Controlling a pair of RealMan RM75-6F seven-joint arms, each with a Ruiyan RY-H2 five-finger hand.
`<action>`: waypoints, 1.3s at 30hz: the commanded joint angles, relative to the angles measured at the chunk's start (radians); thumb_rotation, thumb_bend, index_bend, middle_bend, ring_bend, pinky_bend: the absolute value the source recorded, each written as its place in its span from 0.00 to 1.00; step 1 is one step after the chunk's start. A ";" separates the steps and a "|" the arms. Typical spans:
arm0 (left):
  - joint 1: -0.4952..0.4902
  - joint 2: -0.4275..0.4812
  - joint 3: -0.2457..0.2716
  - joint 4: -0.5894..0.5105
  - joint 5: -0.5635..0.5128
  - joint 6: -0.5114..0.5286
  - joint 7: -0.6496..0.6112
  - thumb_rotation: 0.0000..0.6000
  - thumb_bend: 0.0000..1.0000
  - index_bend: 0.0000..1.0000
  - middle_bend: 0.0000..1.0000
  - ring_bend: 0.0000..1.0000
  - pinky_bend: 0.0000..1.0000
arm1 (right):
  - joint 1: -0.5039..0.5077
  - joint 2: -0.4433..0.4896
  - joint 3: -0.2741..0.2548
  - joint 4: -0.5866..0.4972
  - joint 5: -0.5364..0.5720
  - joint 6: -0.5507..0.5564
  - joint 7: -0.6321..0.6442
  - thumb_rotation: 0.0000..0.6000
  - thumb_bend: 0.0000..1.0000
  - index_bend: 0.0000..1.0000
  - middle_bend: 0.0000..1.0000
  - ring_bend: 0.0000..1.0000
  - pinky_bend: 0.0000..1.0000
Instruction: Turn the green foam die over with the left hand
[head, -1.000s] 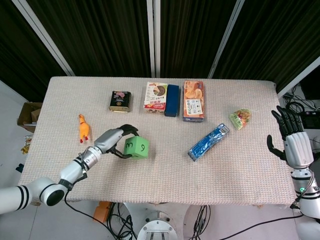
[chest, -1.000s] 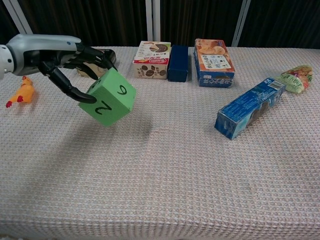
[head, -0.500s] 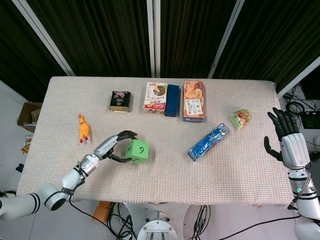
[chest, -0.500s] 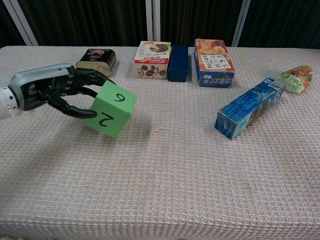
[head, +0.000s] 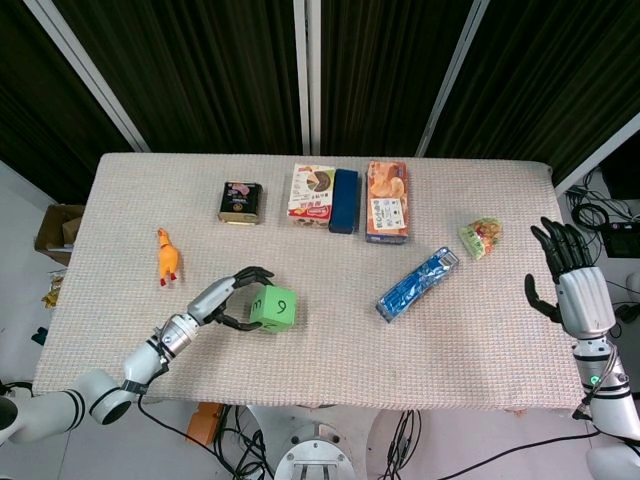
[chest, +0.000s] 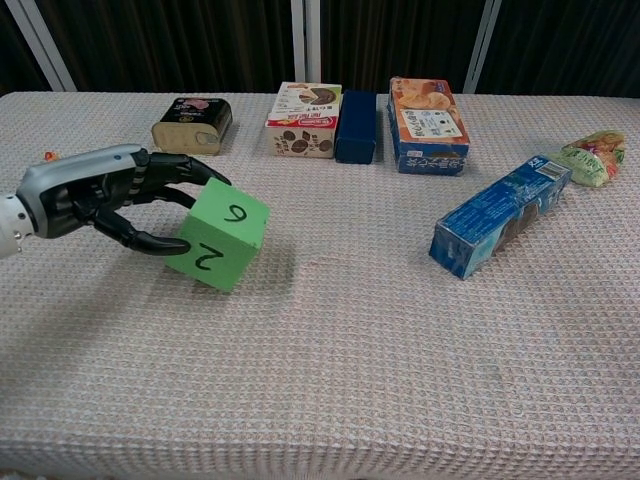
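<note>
We can read three handwritten numbers on the green die (chest: 217, 235): a 6 on top and a 2 on the front in the chest view, plus a 3 on the side facing our left hand (head: 226, 298) in the head view. Print on the boxes beyond the die is too small to make out. Our left hand has its fingers (chest: 160, 243) wrapped around the die's near side, gripping it. Compared with a second ago, the die has come down but is still held tilted, low over the table (chest: 350, 360). Our right hand (head: 566, 285), far across from the die, stays spread and holds nothing.
</note>
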 joint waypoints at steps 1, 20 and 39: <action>0.001 -0.001 0.005 0.006 0.002 0.007 -0.003 1.00 0.28 0.31 0.15 0.07 0.18 | 0.000 -0.001 0.000 -0.001 -0.001 0.000 0.000 1.00 0.48 0.00 0.00 0.00 0.00; 0.029 0.030 0.020 0.006 0.006 0.071 0.069 1.00 0.27 0.10 0.12 0.07 0.18 | -0.002 0.003 0.005 -0.016 -0.007 0.016 -0.004 1.00 0.48 0.00 0.00 0.00 0.00; 0.040 0.265 0.015 -0.174 0.041 0.129 0.493 1.00 0.27 0.08 0.05 0.05 0.17 | -0.012 0.005 0.014 0.002 -0.005 0.042 0.024 1.00 0.48 0.00 0.00 0.00 0.00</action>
